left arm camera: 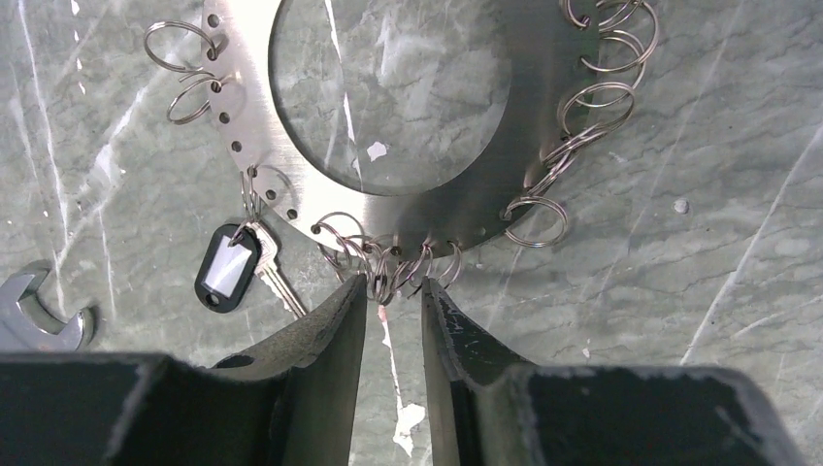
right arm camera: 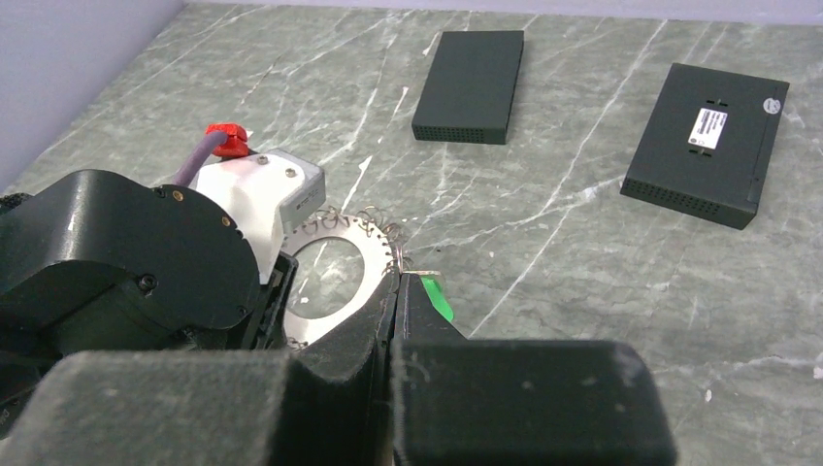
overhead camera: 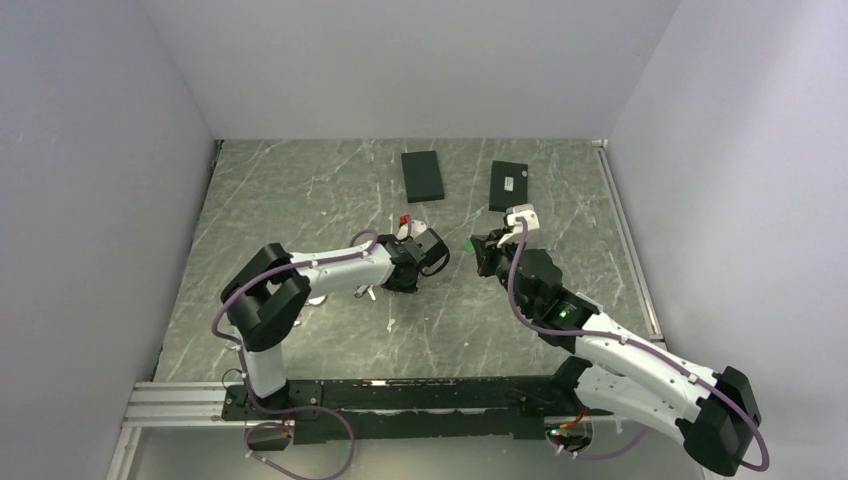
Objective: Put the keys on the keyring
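Note:
The keyring is a grey metal disc with an open centre, lying on the marble table, with many small wire rings along its edge. A key with a black tag hangs from one of them. My left gripper is at the disc's near edge, its jaws narrowed on a cluster of wire rings. In the top view it is at mid-table. My right gripper is shut on a key with a green tag, its tip high above the table, well to the right of the keyring.
Two flat black boxes lie on the far half of the table and also show in the right wrist view. A steel spanner lies left of the left gripper. Grey walls enclose the table.

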You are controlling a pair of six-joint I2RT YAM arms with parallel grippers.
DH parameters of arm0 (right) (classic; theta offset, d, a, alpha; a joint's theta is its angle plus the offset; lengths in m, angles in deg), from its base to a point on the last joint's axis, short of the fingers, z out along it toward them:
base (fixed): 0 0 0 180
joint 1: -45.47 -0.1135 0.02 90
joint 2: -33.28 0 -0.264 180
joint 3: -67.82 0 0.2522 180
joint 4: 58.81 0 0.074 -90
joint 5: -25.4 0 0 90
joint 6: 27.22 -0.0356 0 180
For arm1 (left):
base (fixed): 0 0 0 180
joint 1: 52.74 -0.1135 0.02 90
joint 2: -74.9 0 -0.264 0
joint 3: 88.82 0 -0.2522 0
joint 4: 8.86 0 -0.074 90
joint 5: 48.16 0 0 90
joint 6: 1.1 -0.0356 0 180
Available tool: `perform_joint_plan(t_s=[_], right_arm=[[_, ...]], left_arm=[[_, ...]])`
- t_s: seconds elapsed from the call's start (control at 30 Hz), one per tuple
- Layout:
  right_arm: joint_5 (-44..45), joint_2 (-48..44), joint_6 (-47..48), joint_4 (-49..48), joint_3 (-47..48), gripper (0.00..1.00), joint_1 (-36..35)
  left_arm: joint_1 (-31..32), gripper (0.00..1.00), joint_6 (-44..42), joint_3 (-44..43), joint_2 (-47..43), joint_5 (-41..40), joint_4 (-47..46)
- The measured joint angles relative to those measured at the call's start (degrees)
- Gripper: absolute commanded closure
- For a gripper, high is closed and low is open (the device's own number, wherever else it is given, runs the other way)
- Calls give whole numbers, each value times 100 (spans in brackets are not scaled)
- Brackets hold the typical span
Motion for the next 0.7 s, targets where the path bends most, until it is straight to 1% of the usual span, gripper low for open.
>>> perform_joint_plan(t_s=[0.23,0.33,0.57,0.7], right_arm=[[-13,0,2,0,0,100,-2],[-15,0,0,-2,0,100,-4],[-15,0,0,-31,0,100,-15],[-15,0,0,-37,0,100,-17]], left_arm=[[0,69,13,0,-15,9,39],[4,67,-94,2,-96,70,-44],[107,71,-833,2,-382,363,-476],[96,68,-1128,0,-369,407,-492]])
